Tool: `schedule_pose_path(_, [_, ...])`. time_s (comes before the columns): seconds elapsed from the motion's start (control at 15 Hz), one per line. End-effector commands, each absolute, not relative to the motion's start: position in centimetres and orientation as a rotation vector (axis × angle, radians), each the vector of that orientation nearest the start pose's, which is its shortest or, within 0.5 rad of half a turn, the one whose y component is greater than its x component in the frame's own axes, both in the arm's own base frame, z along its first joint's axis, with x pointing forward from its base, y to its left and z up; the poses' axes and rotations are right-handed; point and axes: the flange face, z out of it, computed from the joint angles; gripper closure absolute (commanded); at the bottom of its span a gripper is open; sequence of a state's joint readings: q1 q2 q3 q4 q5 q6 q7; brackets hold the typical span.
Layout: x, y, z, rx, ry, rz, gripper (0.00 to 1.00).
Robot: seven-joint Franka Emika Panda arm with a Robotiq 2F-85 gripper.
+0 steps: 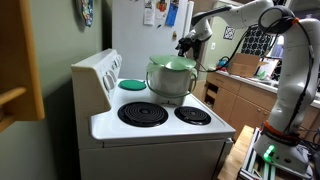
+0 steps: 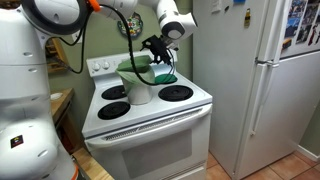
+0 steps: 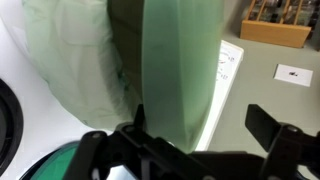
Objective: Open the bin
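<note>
The bin [image 1: 168,82] is a small pale grey tub with a green rim, standing on the white stove in both exterior views [image 2: 140,88]. Its green lid [image 3: 175,70] is raised and shows edge-on in the wrist view, beside the bin's pale green inside [image 3: 70,60]. My gripper [image 1: 187,43] hovers at the bin's upper edge in both exterior views [image 2: 158,50]. In the wrist view the fingers [image 3: 200,120] are spread. The lid lies between them, close to one finger and clearly apart from the other.
The white stove [image 1: 160,128] has black coil burners [image 1: 143,113] in front of the bin. A flat green disc [image 1: 131,85] lies on a rear burner. A white fridge [image 2: 262,80] stands beside the stove, and wooden counters [image 1: 235,95] stand behind it.
</note>
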State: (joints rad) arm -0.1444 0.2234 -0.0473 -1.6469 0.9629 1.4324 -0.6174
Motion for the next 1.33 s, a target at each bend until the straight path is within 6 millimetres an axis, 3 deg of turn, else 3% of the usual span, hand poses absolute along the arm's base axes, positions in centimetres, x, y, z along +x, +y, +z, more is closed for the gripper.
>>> schedule_pose_path(0.0, [58.6, -1.6, 52.9, -2.02, -0.389, -0.032, 0.0])
schedule_pose_path(0.8, [54.6, 2.7, 62.6, -2.045, -0.546, -0.046, 0.0])
schedule_pose_path(1.27, [53.3, 6.5, 65.2, -2.083, -0.572, 0.032, 0.0])
